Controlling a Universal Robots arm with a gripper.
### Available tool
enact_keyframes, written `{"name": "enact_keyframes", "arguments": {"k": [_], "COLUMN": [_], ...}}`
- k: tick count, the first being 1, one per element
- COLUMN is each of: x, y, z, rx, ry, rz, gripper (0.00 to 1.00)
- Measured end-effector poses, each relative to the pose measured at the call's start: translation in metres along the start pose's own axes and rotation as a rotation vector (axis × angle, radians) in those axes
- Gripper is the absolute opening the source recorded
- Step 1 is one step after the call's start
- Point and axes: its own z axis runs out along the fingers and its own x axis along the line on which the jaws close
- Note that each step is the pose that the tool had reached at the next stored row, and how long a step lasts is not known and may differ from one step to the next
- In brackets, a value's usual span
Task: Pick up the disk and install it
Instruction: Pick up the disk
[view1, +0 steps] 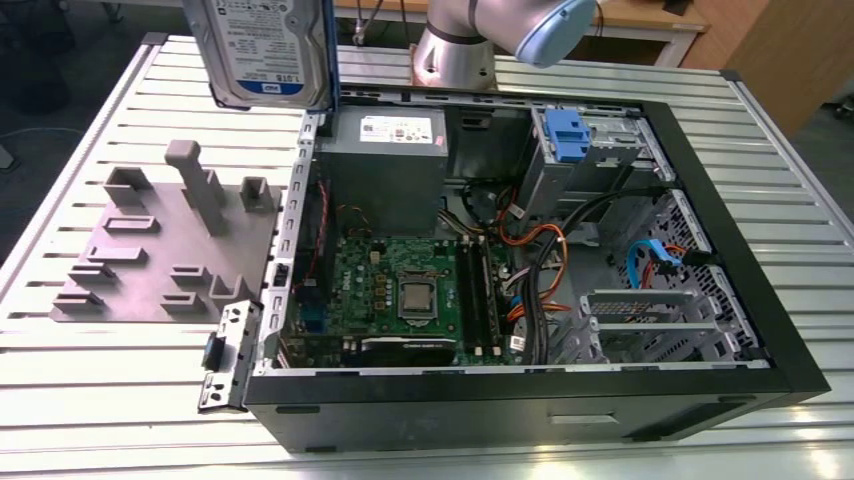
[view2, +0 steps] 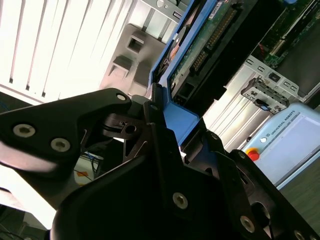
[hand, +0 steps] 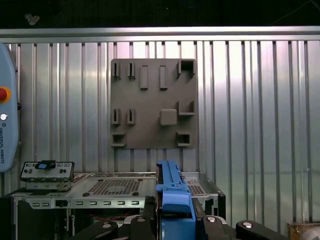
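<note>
The disk (view1: 260, 50), a silver hard drive with a white-and-blue label, hangs upright high above the back left corner of the open computer case (view1: 747, 330) in the exterior view. In the second wrist view the disk (view2: 200, 47) shows its circuit-board underside and a blue rail along its edge. My gripper (view2: 167, 125) is shut on it, with a black finger on each side of the rail. In the first wrist view the disk's blue rail (hand: 172, 192) stands up between the fingers of my gripper (hand: 175, 222), above the case's edge.
A grey fixture plate (view1: 147, 250) with upright pegs and slots lies on the slatted metal table at the exterior view's left of the case. Inside the case are a motherboard (view1: 400, 290), a power supply box (view1: 387, 165), cables, and a drive bay with a blue latch (view1: 567, 135). A teach pendant (hand: 7, 130) lies nearby.
</note>
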Motion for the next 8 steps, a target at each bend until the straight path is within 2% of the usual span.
{"name": "enact_keyframes", "arguments": {"k": [4, 8], "x": [0.0061, 0.0066], "y": [-0.0001, -0.0001], "z": [0.0, 0.0], "rx": [0.0, 0.0001], "ry": [0.0, 0.0], "rz": [0.0, 0.0], "gripper": [0.36, 0.36]}}
